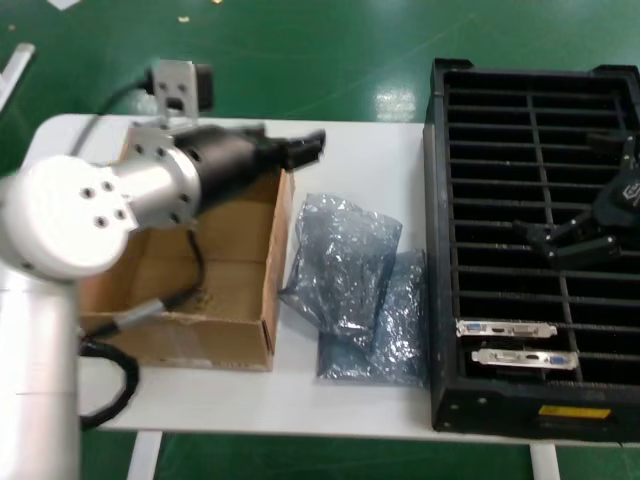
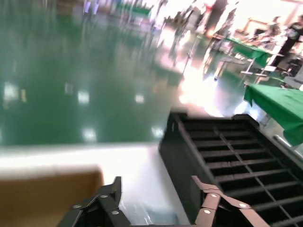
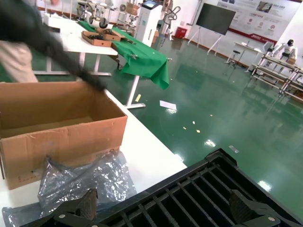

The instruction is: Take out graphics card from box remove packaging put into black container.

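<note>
Two graphics cards [image 1: 505,328] stand in near slots of the black container [image 1: 440,200], silver brackets up. Two empty grey antistatic bags [image 1: 340,262] lie on the table between the container and the brown box [image 1: 200,290]. My left gripper [image 1: 305,148] is open and empty above the box's far right corner; its wrist view [image 2: 158,194] shows the box edge [image 2: 47,189], a bag [image 2: 147,215] and the container [image 2: 222,151]. My right gripper [image 1: 560,240] is open and empty over the container's middle slots [image 3: 165,208]. The left arm hides part of the box's inside.
The white table [image 1: 350,390] ends just in front of the box and bags. A yellow label [image 1: 573,411] marks the container's front rim. In the right wrist view the box [image 3: 57,127] and a bag [image 3: 80,179] lie beyond the container [image 3: 199,194]. Green floor surrounds the table.
</note>
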Robot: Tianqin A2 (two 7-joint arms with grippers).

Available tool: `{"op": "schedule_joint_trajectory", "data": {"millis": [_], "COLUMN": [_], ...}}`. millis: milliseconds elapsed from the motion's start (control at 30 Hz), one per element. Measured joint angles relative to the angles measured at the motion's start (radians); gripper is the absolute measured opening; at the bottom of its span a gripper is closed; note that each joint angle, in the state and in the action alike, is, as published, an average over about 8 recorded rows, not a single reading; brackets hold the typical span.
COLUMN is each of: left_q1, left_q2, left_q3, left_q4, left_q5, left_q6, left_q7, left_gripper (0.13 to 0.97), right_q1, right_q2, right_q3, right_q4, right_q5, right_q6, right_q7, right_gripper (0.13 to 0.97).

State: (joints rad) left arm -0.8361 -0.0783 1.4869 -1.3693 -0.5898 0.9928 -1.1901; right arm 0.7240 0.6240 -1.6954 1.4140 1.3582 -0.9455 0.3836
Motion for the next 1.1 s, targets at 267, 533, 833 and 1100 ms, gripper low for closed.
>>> {"op": "schedule_joint_trajectory", "data": {"millis": [267,533,833,1100], "left_q1": [0.095,0.162,0.238,0.314], "left_q2": [-0.065,-0.088,-0.103,-0.118], "left_q3": [0.013,0.021,0.032,0.042], "left_q4": [-0.256,-0.302,-0.292,-0.284], "left_q5": [0.133,0.125,-0.032,-0.182], "left_q6": [-0.104,-0.199,-0.287,-0.377], "left_q7": [0.203,0.308,0.406,0.506], "left_gripper": [0.604,0.767,0.895,0.950], "right_q1": [-0.001,-0.037,-0.115,-0.193], "right_q2": [0.000,-0.016,-0.052,-0.086], "right_q3": [0.000,0.005,0.015,0.025], "right_q4": [0.000,0.009,0.030,0.050], "right_q5": [0.000,0.022,0.070,0.118], "right_q6": [0.001,0.047,0.150,0.251], "right_q7": [0.000,-0.019,-0.061,-0.102], "right_gripper": [0.966,0.966,0.966,0.966]}}
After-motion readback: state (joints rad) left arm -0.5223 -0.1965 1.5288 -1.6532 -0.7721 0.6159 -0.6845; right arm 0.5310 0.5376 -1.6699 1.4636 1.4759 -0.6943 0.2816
